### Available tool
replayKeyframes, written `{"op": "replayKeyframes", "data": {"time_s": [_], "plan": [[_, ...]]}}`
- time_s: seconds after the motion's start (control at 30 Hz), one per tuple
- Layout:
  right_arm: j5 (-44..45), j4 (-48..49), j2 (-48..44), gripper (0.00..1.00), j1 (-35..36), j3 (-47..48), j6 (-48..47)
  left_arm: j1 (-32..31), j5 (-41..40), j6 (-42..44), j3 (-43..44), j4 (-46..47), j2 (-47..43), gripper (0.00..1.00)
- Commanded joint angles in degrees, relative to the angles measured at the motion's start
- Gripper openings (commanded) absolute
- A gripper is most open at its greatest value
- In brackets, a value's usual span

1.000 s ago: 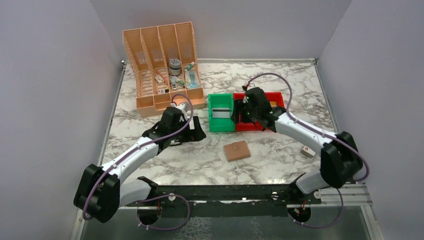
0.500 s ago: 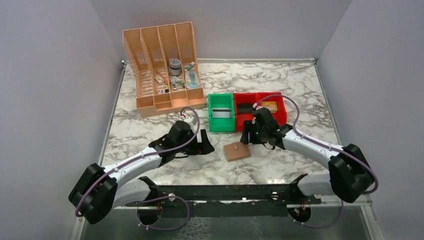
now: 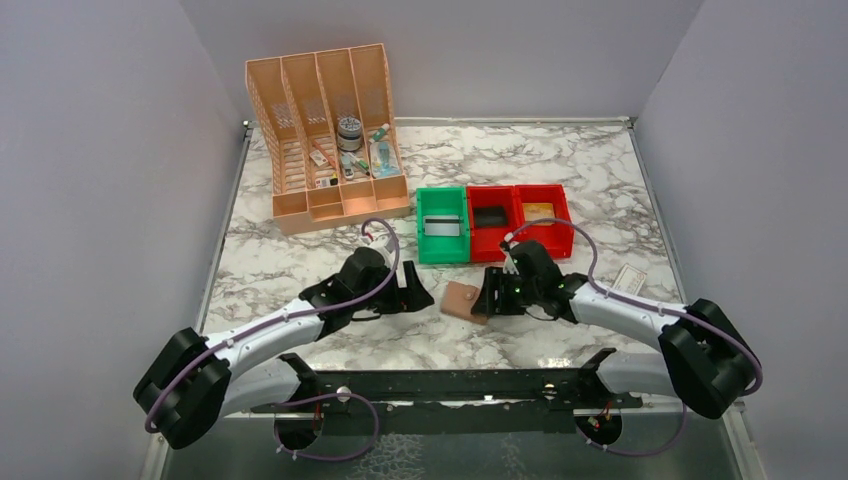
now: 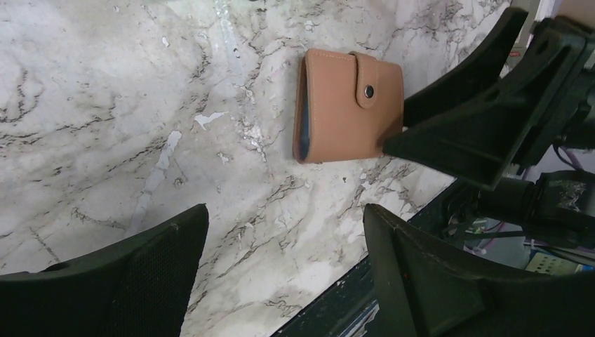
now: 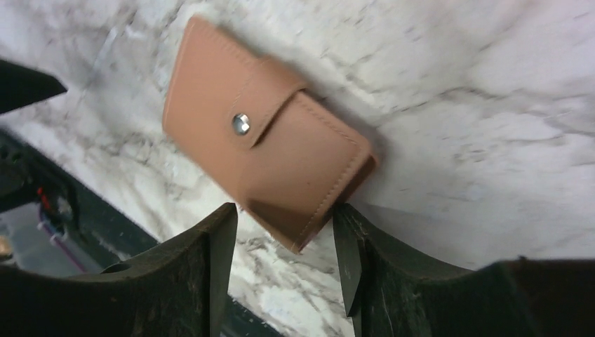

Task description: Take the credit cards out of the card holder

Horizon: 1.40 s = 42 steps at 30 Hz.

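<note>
The card holder (image 3: 462, 299) is a small tan wallet lying folded on the marble, its tab snapped shut (image 4: 347, 105). One of its corners pokes between the fingers of my right gripper (image 5: 284, 210), which stands open astride it; the right finger is at its edge, and a gap shows on the left. In the top view the right gripper (image 3: 490, 293) is at the holder's right side. My left gripper (image 3: 416, 290) is open just left of the holder, with only bare marble between its fingers (image 4: 284, 210). The credit cards inside the holder are hidden.
Behind the holder stand a green bin (image 3: 424, 232) and two red bins (image 3: 515, 236), each with a flat card inside. A peach desk organiser (image 3: 325, 130) sits at the back left. A small white box (image 3: 628, 277) lies at the right. The dark base rail (image 3: 450, 385) runs along the near edge.
My right gripper swung from the red bin down to the holder's right corner. The left gripper moved right and nearer, up to the holder's left side. The holder shifted slightly left.
</note>
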Motion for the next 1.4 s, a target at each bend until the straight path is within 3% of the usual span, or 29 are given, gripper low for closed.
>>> {"op": "replayKeyframes", "data": {"time_s": [0.0, 0.13, 0.23, 0.43, 0.87, 1.1, 1.23, 1.37], "plan": [[-7.8, 5.9, -1.9, 0.52, 3.8, -0.9, 2.5, -0.5, -3.1, -2.4, -1.6, 1.2, -2.1, 0.83], [-5.6, 3.3, -2.6, 0.52, 11.9, 2.6, 2.0, -0.5, -6.3, -4.3, -2.5, -0.7, -4.3, 0.82], [-2.9, -0.4, -4.8, 0.53, 14.2, 4.6, 1.0, -0.5, -8.0, -5.0, -2.9, -2.0, -6.2, 0.82], [17.4, -11.5, -11.0, 0.53, 14.1, 7.7, -1.3, -0.5, -8.4, -4.7, -2.1, -3.0, -6.5, 0.82], [15.2, -10.3, 8.5, 0.39, 14.2, 19.6, -12.3, -0.9, -8.0, -5.4, -0.7, -2.4, -3.5, 0.76], [17.7, -6.5, 15.1, 0.38, 14.2, 17.7, -16.2, -1.1, -7.3, -5.3, -0.6, -1.5, -2.7, 0.75], [23.6, -11.2, 21.8, 0.34, 14.3, 19.6, -12.8, -1.6, -5.9, -4.6, -0.1, -0.3, -0.7, 0.74], [24.8, -10.0, 21.3, 0.27, 14.3, 16.4, -9.8, -2.7, -5.8, -4.7, 0.6, 0.8, 2.2, 0.75]]}}
